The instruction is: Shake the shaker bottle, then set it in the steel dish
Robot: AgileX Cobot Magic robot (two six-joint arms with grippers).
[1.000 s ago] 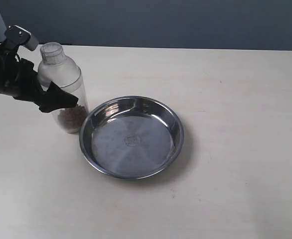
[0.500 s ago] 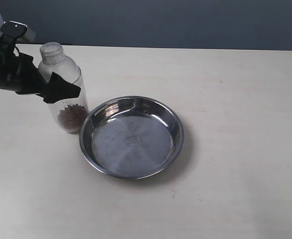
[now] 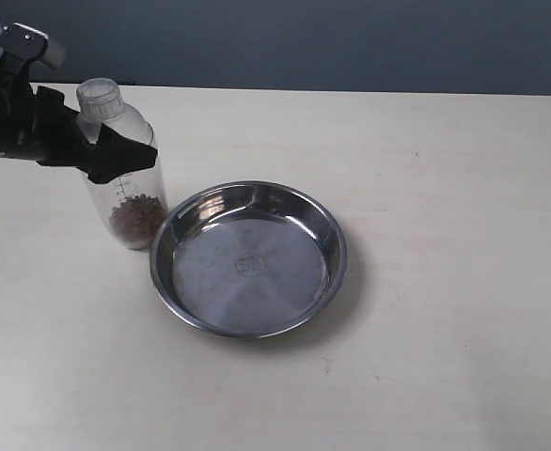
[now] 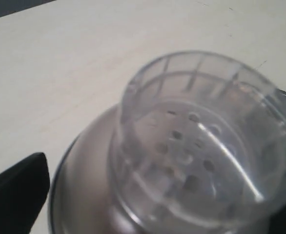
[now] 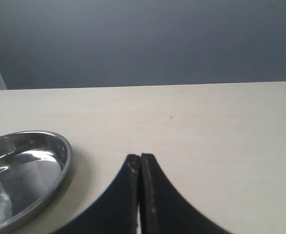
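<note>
Beside the shiny round steel dish (image 3: 330,235) stands the frosted plastic shaker bottle (image 3: 130,193); my left gripper (image 3: 120,155) straddles its shoulder, jaws wide, unclamped. Looks light, slick: I'd grip the straight body.

Surface: I see a pale cream table (image 3: 445,188), matte, with a few small dark specks.
On it, left: the shaker bottle (image 3: 136,211) stands upright, with brown granules at its base.
On it, centre: the steel dish (image 3: 249,258) sits flat, open side up, with a small stamped mark at its middle.
Relation: bottle just beside the dish's rim; I cannot tell whether they touch.
</note>
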